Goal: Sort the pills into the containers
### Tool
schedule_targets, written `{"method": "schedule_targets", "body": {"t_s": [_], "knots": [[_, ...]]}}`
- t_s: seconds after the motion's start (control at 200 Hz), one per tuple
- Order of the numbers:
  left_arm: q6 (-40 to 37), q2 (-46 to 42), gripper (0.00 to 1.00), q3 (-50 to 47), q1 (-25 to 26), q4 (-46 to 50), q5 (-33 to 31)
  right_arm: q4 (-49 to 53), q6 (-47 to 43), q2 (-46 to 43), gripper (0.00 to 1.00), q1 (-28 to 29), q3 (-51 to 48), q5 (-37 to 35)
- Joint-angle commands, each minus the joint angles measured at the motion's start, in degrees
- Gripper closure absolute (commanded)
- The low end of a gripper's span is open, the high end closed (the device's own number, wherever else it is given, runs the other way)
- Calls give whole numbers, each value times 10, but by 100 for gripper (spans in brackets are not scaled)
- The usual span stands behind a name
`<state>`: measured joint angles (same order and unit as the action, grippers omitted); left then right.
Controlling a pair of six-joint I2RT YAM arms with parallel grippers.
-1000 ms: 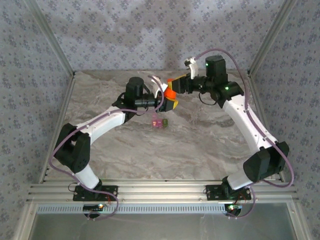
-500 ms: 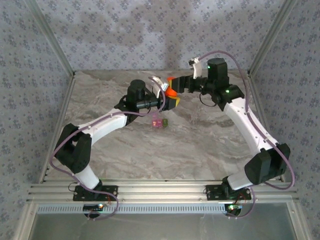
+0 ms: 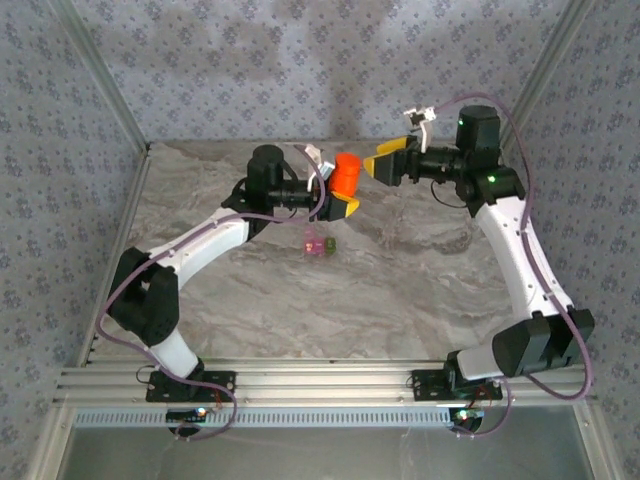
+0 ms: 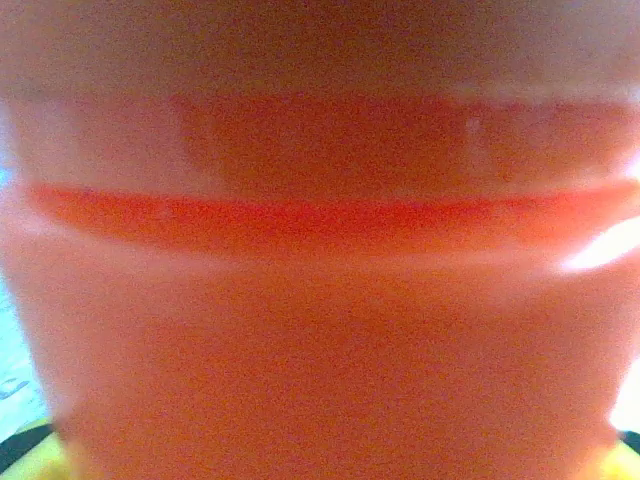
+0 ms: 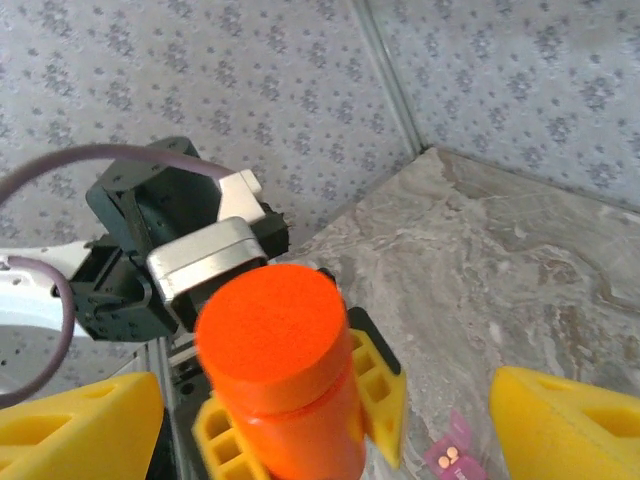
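Bottle aloft, containers waiting below
We see the left claw (image 3: 333, 190) clamped on the orange bottle (image 3: 346, 176), with the right claw (image 3: 381, 166) gaping wide just beside it. The tiny pink-and-green containers (image 3: 319, 244) sit mid-desk (image 3: 420, 290): light, stiff, likely to skid on the smooth marbled top, so we'd pinch their outer walls. Patterned walls (image 3: 200, 60) enclose us

One orange bottle (image 3: 346, 173), one pink container (image 3: 313, 244), one green container (image 3: 329, 244)
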<state>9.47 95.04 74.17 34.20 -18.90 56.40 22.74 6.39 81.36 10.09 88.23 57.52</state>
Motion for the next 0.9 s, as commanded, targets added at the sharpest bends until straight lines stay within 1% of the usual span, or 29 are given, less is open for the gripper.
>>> {"method": "schedule_targets", "body": {"t_s": [0.0,0.31,0.545,0.79,0.894], "knots": [[-20,5,100,28,3,35,68,36,-34,22,13,15,31,39],[-32,9,100,35,6,61,77,47,-41,52,15,44,62,43],[-35,8,100,35,5,62,73,61,-50,58,18,50,61,46],[-35,8,100,37,5,61,66,94,-69,59,19,53,58,48],[-36,8,100,37,5,60,64,98,-71,58,23,53,56,44]]}}
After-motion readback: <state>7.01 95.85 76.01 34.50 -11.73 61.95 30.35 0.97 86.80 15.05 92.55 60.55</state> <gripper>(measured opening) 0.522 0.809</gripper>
